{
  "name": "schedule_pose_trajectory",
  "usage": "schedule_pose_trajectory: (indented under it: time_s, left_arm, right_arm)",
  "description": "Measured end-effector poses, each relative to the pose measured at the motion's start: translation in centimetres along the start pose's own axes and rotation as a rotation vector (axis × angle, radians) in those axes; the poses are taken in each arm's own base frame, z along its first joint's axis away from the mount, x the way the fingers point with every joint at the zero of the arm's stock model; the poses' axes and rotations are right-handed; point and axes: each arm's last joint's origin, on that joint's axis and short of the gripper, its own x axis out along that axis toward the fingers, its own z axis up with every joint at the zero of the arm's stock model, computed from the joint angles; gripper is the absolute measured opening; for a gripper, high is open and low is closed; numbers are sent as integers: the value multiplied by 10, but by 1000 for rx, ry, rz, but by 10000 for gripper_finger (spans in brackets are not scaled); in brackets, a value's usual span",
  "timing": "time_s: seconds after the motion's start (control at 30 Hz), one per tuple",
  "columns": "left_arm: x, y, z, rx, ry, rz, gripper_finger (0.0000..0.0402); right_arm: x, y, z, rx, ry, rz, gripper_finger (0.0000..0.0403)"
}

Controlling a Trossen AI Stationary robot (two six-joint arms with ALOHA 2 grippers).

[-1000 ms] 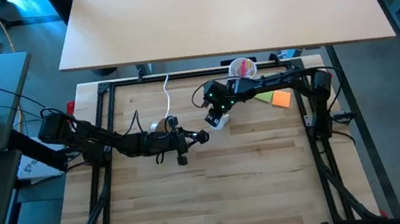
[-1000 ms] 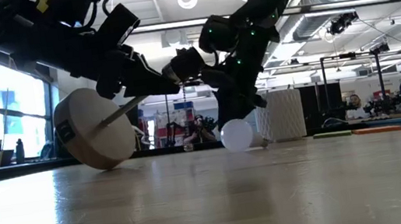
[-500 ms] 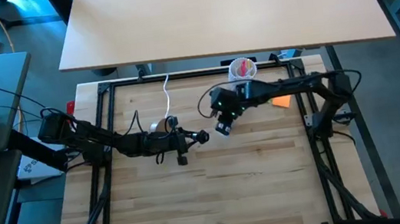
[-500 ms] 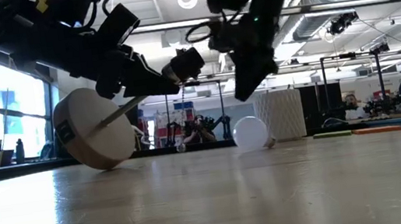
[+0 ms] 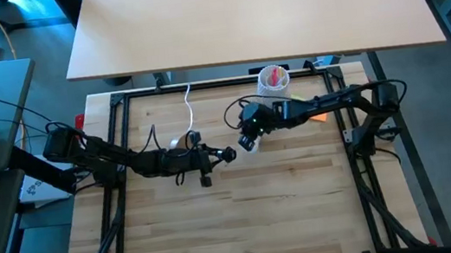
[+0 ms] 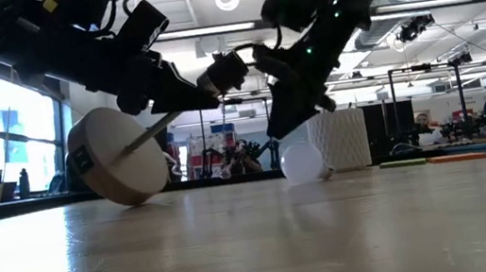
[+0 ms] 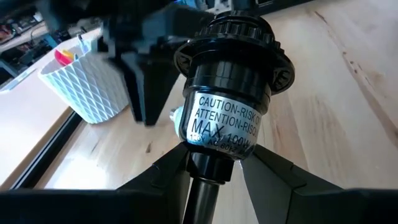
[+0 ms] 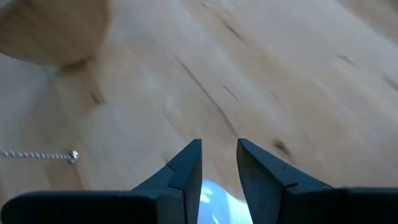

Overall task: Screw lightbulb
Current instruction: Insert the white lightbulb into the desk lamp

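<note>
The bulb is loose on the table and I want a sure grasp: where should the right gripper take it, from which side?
Probably across the round glass of the lightbulb, from above: it lies on the table just below the right gripper, and that leaves its screw base free for the socket the left gripper holds.

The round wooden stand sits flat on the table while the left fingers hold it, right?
Not flat. The wooden stand is tilted, with its round base tipped up on edge, as the low view shows. The left fingers do hold it.
</note>
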Motion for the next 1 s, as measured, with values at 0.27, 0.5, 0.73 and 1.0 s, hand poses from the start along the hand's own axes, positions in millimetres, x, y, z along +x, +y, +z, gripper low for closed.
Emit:
schedule_pose_trajectory:
  time_s: [0.27, 0.5, 0.73, 1.0]
  left_arm:
    - [0, 0, 1, -2, -5, 1, 133]
    - [0, 0, 0, 1, 0, 0, 133]
    - [0, 0, -1, 3, 10, -1, 133]
    - [0, 0, 0, -6, 6, -1, 133]
  right_arm:
    - [23, -15, -9, 11, 120, 70, 98]
    - [9, -4, -12, -15, 176, 133, 98]
    - [-50, 32, -24, -124, 105, -18, 98]
    - [-81, 65, -104, -52, -32, -122, 99]
